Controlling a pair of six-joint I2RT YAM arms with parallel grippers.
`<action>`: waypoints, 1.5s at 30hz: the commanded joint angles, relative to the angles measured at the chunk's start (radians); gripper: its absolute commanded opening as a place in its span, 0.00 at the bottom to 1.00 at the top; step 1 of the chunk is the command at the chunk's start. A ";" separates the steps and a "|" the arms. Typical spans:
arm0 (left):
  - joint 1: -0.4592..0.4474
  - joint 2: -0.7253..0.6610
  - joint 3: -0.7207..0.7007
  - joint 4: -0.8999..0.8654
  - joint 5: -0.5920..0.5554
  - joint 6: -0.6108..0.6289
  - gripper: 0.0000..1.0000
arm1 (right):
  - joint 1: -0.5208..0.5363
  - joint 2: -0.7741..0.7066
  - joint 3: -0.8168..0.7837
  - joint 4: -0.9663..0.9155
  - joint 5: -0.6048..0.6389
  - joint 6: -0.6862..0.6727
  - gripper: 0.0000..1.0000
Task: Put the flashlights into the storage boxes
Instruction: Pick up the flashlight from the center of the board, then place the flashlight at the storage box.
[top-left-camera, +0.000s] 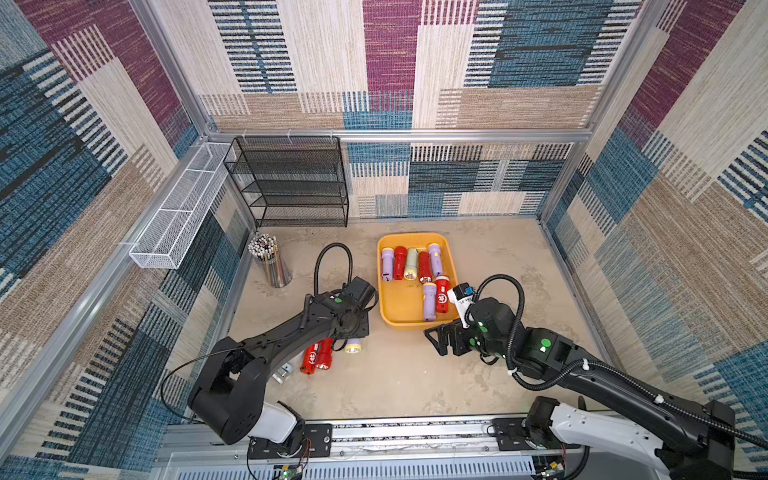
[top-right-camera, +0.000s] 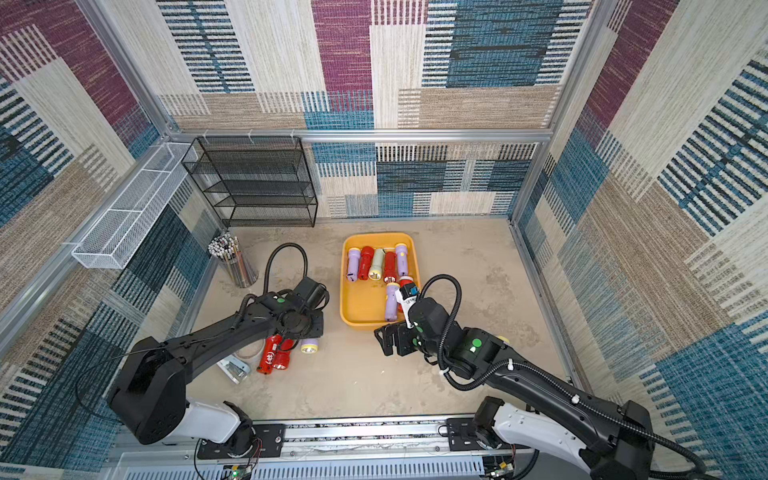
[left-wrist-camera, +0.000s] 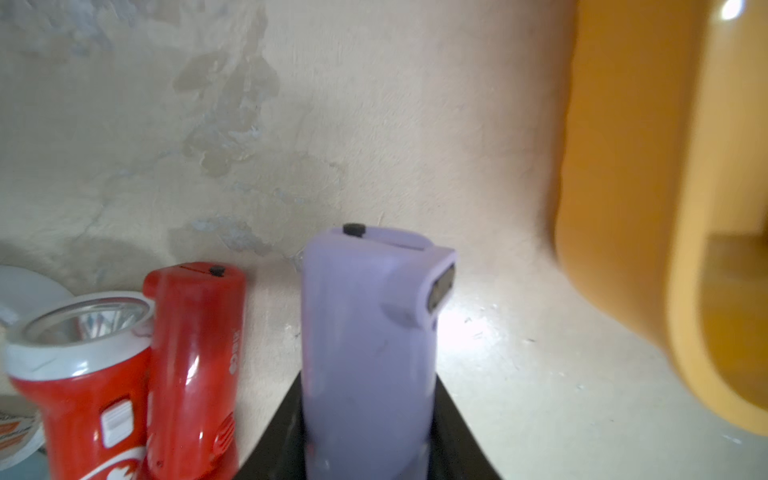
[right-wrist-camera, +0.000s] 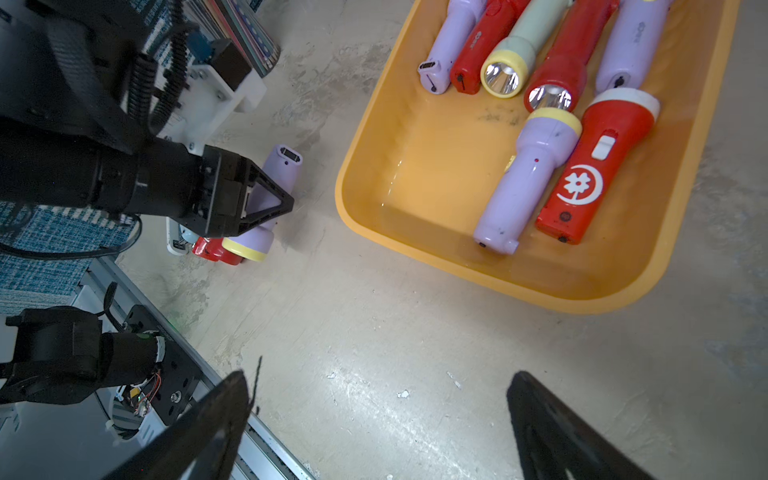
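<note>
One sandy table (top-left-camera: 415, 386) carries the whole job. The yellow tray (top-left-camera: 401, 305) sits toward its far middle, with bare floor left in the half nearer the arms. In the right wrist view we count seven flashlights inside it. A row of five (right-wrist-camera: 509, 45) lies side by side at the far end: lilac, red, pale green, red, lilac. A pair (right-wrist-camera: 528, 178) lies just in front of them, one lilac and one red with a white flower mark, touching along their sides. We judge the task well past halfway.

The left gripper (right-wrist-camera: 279, 190) is down at the table off the tray's left side, apart from it. Its fingers are clamped on the body of a lilac flashlight (left-wrist-camera: 365, 332) with a yellow head. That one is outside the tray and tilted, tail raised toward the tray and head low by the table. The right gripper (right-wrist-camera: 382, 386) hangs over bare table just off the tray's near edge, fingers spread wide with nothing between them.

Two red flashlights (left-wrist-camera: 187, 357) lie on the table touching each other, just beside the held one. That makes three left to bring over, as far as we can see. The left arm covers part of that spot in both top views, so a further one may be hidden under it. We judge the step in hand to be carrying the lilac one across to the tray.
</note>
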 joint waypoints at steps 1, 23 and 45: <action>-0.003 -0.021 0.054 -0.041 -0.004 -0.013 0.23 | -0.001 -0.013 -0.004 0.019 0.015 0.013 1.00; -0.099 0.510 0.642 -0.022 0.078 0.013 0.21 | 0.000 -0.113 -0.070 0.001 0.017 0.032 1.00; -0.155 0.752 0.832 -0.020 0.148 -0.019 0.37 | -0.022 -0.110 -0.077 -0.013 0.038 0.002 1.00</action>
